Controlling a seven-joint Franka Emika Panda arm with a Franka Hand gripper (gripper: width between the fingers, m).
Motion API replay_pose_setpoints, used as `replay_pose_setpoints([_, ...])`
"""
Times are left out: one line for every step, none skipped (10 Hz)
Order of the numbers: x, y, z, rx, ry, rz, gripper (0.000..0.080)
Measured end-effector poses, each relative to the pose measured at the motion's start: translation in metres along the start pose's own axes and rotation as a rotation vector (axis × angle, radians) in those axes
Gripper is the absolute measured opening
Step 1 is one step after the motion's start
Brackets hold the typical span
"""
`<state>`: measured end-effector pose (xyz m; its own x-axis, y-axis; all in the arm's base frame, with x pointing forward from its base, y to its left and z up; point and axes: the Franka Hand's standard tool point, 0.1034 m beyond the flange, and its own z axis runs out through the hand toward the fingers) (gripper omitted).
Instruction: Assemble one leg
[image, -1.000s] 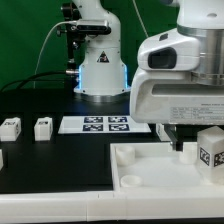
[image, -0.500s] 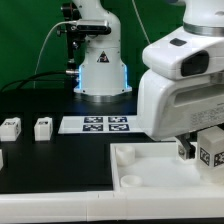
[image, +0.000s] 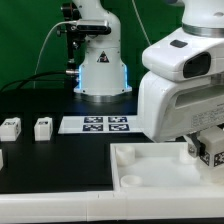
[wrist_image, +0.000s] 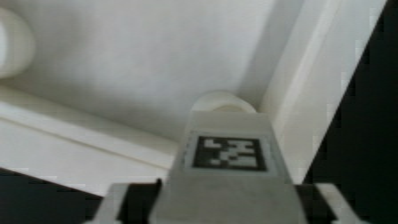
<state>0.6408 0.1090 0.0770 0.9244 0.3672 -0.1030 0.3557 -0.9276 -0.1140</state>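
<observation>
My gripper (image: 206, 150) is closing on the leg (image: 213, 150), a small white post with a black-and-white tag. The leg is upright at the exterior view's right edge, over the far right part of the large white tray-like piece (image: 150, 168). In the wrist view the leg (wrist_image: 228, 150) sits between my gripper's (wrist_image: 228, 202) two fingers. Its rounded tip is at the corner of the tray-like piece (wrist_image: 125, 70). I cannot tell whether the tip touches the corner.
Two loose legs (image: 11, 127) (image: 43, 128) stand on the black table at the exterior view's left, and a third shows at the left edge (image: 1, 158). The marker board (image: 95, 124) lies in front of the robot's base (image: 100, 70). A green backdrop closes the back.
My gripper has turned in place and is closing on the leg. The loose legs and the tray-like piece have not moved.
</observation>
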Motion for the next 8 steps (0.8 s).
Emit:
replay_pose_setpoints([0.0, -0.0002, 0.0001, 0.001, 0.0, 0.016, 0.0293])
replay_pose_setpoints([-0.0001, -0.0002, 0.0001, 0.001, 0.0, 0.056, 0.0293])
replay_pose_setpoints([0.0, -0.0003, 0.0001, 0.002, 0.0, 0.066, 0.0293])
replay_pose_setpoints([0.0, -0.0008, 0.0003, 0.004, 0.0, 0.146, 0.0293])
replay_pose_setpoints([0.0006, -0.0016, 0.0005, 0.005, 0.006, 0.284, 0.0293])
replay_pose_setpoints([0.0011, -0.0034, 0.001, 0.003, 0.017, 0.434, 0.0293])
replay_pose_setpoints([0.0018, -0.0053, 0.0013, 0.003, 0.02, 0.542, 0.0293])
replay_pose_setpoints([0.0019, -0.0063, 0.0016, 0.002, 0.019, 0.706, 0.0293])
